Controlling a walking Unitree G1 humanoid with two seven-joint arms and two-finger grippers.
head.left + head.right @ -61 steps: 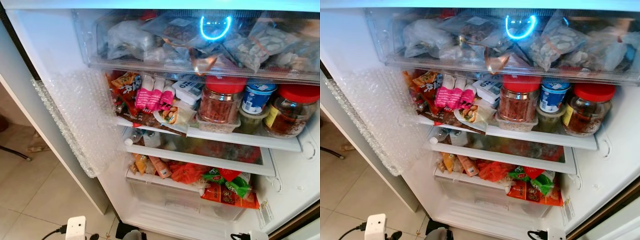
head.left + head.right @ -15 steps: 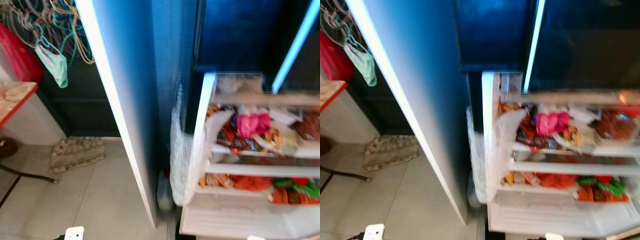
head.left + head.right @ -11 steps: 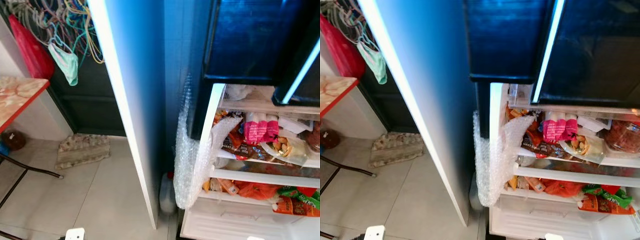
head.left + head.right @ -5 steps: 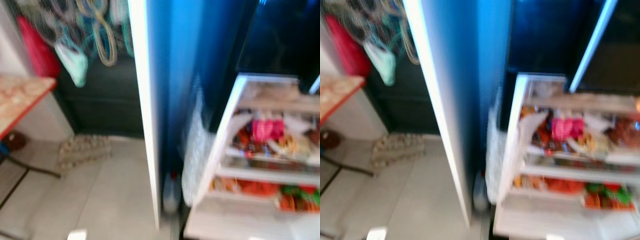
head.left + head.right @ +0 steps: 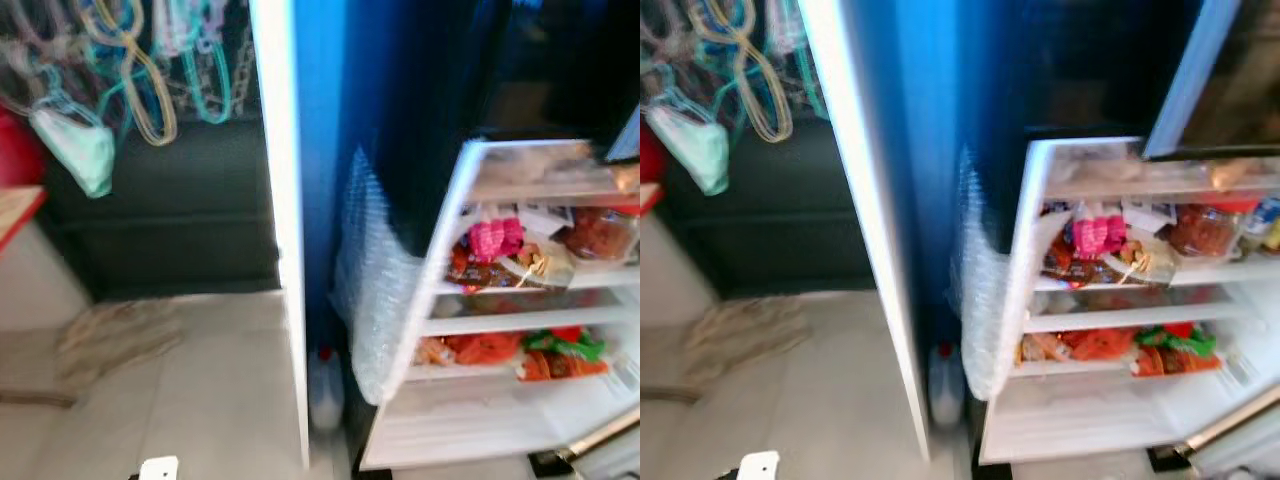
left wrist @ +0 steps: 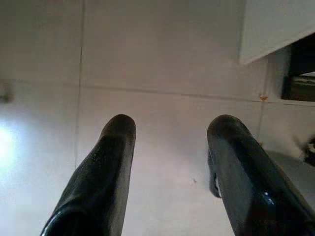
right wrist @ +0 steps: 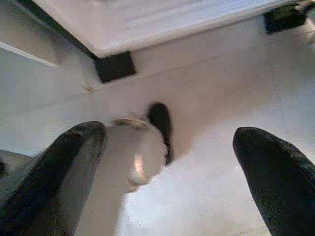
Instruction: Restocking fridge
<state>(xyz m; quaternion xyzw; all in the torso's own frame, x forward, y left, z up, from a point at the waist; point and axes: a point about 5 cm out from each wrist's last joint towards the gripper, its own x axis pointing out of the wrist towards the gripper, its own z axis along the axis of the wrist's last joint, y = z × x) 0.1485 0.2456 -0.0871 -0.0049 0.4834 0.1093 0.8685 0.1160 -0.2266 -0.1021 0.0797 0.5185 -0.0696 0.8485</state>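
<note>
Beside the open fridge (image 5: 470,300), soft snack packets (image 5: 490,240) probably crush easily; both end effectors (image 6: 170,128) (image 7: 167,137) hang wide, empty.

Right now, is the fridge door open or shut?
Open. The fridge door stands swung out, and the shelves with food packets are exposed.

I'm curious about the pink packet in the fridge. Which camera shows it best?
The left eye view: the pink packet sits on a fridge shelf, though blurred. The right eye view has it too. The wrist views look down at floor.
</note>
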